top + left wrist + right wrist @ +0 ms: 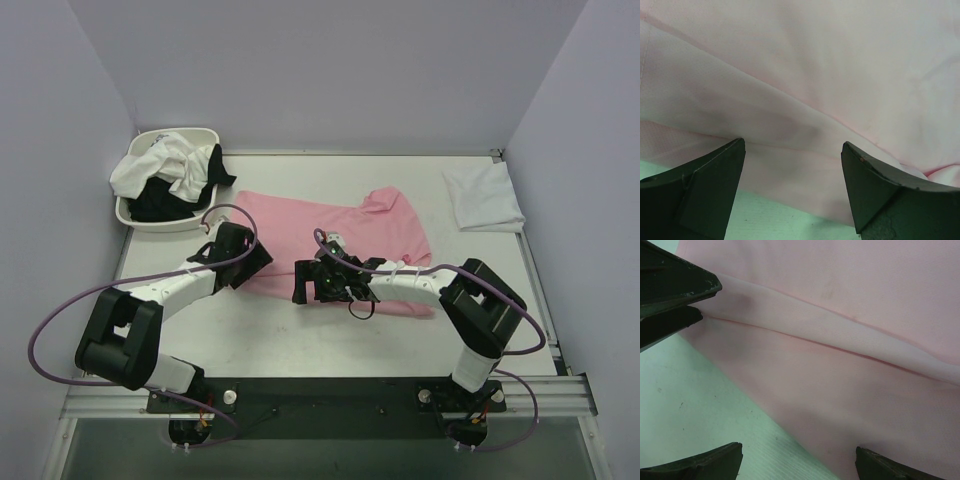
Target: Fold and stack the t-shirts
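Pink shirt (290, 215) lies spread flat across the middle of the table (300, 340), and its near edge runs on a slant from left to right. You can see in both wrist views that this edge carries a turned-over band of cloth, with a straight crease along it and bare tabletop just beyond.

Your left gripper (262, 260) sits at the left end of that near edge. Its jaws are spread wide and hold nothing, and its fingers (705, 190) stand to either side of the band. Whether they touch the cloth you cannot tell.

Your right gripper (302, 283) is just beside it, further along the same edge and pointing left. It is likewise spread wide and grasps nothing, and its fingertips (700, 465) hang over the line where cloth meets table.

The two grippers are close together (the tightest spot on the table). Between the shirt's near edge and the arm bases you have a broad strip of bare tabletop.

Count the shirts and you get at least four:
- the pink one;
- a folded white shirt (483, 197) at the far right corner, well apart from the pink one;
- a crumpled white shirt (160, 165) in the basin (135, 215) at the far left;
- a black shirt (160, 205), heaped with it in the same basin.

There is one basin and there are two arms. Walls (300, 70) close the table on the left, the right and the far side.
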Robot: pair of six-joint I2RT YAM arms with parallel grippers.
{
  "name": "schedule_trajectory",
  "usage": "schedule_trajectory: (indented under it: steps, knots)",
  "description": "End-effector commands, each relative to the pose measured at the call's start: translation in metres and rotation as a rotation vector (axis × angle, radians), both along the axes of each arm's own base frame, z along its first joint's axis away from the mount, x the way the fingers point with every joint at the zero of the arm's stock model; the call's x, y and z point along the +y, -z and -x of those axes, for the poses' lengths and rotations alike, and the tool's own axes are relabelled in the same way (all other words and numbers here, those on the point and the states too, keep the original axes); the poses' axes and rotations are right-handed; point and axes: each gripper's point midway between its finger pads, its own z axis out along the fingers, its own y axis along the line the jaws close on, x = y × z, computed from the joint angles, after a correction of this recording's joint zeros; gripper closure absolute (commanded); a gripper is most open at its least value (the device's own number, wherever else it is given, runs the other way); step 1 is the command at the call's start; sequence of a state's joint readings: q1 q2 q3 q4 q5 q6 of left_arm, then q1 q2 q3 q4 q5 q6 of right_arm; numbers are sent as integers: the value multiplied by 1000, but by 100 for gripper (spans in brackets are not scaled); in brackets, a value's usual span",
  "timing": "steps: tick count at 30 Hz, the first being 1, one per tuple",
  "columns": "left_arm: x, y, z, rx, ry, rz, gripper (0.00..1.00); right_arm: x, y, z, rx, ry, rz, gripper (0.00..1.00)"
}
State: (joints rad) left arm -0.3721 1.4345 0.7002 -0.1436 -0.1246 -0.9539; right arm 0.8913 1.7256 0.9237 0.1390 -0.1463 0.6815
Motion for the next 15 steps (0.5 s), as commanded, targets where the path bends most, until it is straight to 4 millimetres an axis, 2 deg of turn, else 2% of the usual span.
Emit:
schedule_trajectory:
  steps: [1,15]
  knots:
    - [-2,-18,-13,-51,3,-6,13,-35,38,31,122,-3,152,0]
    - [0,-10,-13,-34,-5,-6,13,-34,43,33,132,-1,154,0]
